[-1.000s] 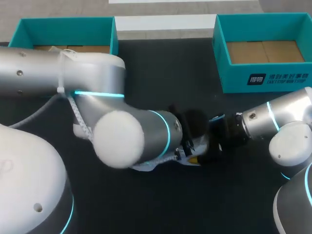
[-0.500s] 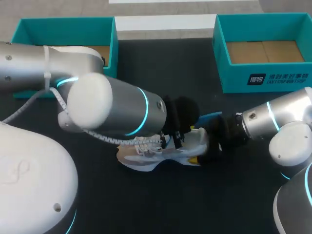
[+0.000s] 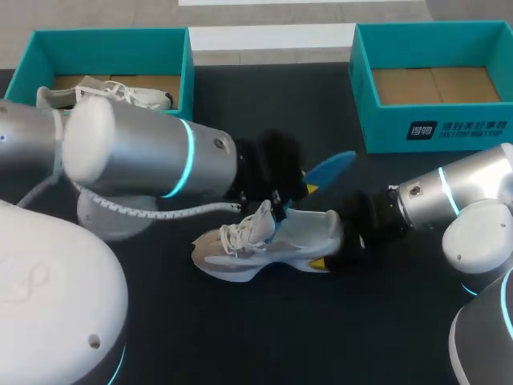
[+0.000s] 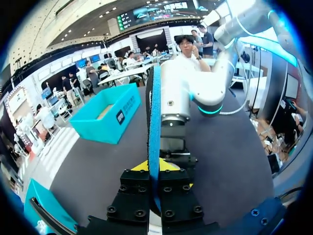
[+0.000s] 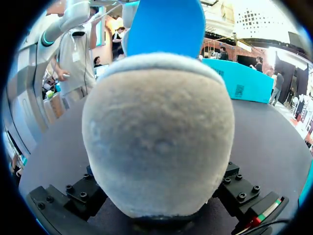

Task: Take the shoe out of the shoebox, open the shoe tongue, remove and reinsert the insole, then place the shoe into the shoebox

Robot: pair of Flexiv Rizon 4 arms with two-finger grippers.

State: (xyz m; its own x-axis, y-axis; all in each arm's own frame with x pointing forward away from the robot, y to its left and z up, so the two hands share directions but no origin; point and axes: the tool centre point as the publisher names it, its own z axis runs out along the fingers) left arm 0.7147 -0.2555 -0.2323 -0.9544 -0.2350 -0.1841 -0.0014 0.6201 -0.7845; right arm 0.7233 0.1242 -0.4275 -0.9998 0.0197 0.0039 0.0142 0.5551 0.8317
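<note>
Your left end effector (image 4: 155, 169) is clamped on the blue insole (image 4: 154, 122), which stands edge-on between its two fingers and reaches out ahead of them. From above, the insole (image 3: 330, 165) rises out of the shoe (image 3: 264, 245), its lower end still inside, with its free end pointing toward your right arm. The shoe lies on the dark tabletop (image 3: 264, 337) just under and ahead of that end effector, toe toward your left side, laces loose and tongue lifted.

Your right end effector (image 3: 335, 245) is closed on the shoe's heel. In its own wrist view the grey heel fills the space between the fingers, with the insole showing above it.

Further out, a second shoe (image 3: 104, 95) lies in the teal box (image 3: 112, 40) at your far left. Another teal box (image 3: 449, 132) sits at your far right.

Half a second ago your left end effector was down at the shoe's opening and the insole was only partly out. Now the insole has come further out and risen. Your left arm has drawn back toward its own side, uncovering the shoe in the left box. The shoe on the tabletop and your right arm have stayed where they were.
</note>
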